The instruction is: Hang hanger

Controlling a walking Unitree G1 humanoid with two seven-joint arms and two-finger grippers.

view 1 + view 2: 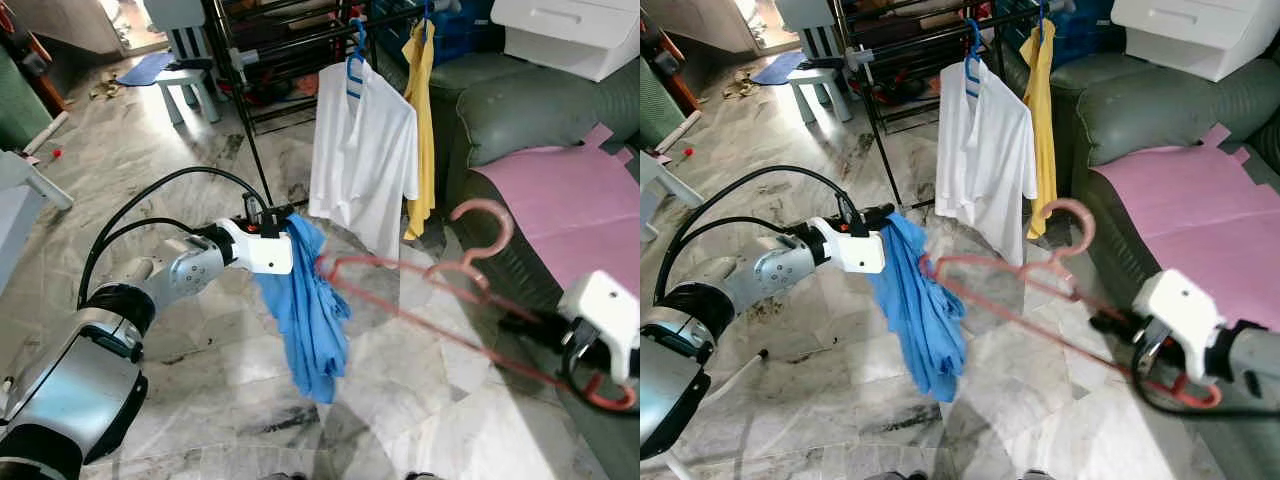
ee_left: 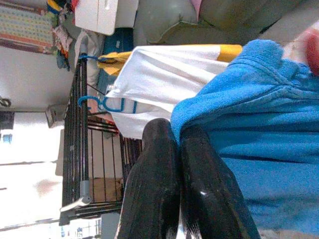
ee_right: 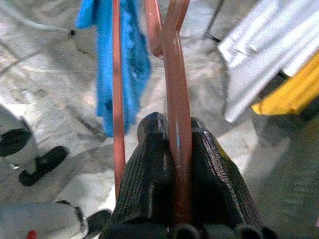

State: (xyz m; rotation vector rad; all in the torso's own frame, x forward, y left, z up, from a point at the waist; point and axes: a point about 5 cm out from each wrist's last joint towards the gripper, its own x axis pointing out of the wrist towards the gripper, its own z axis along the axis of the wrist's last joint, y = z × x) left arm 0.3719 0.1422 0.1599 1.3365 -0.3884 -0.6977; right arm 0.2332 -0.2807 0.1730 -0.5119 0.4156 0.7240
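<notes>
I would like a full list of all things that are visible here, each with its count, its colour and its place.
Hanger: one, red-pink, held by the right gripper, one end in the blue cloth.
Cloth: one, blue, hanging from the left gripper.
Shirt: one, white, on a blue hanger on the rack.
Garment: one, yellow, on the rack beside the shirt.
Rack: one, black, behind the shirts.
Sofa: one, green, on the right.
Sheet: one, pink, on the sofa seat.
Stool: one, grey, far left.
Floor: marble, grey-white.
Left gripper: black fingers shut on the cloth.
Right gripper: black fingers shut on the hanger.
</notes>
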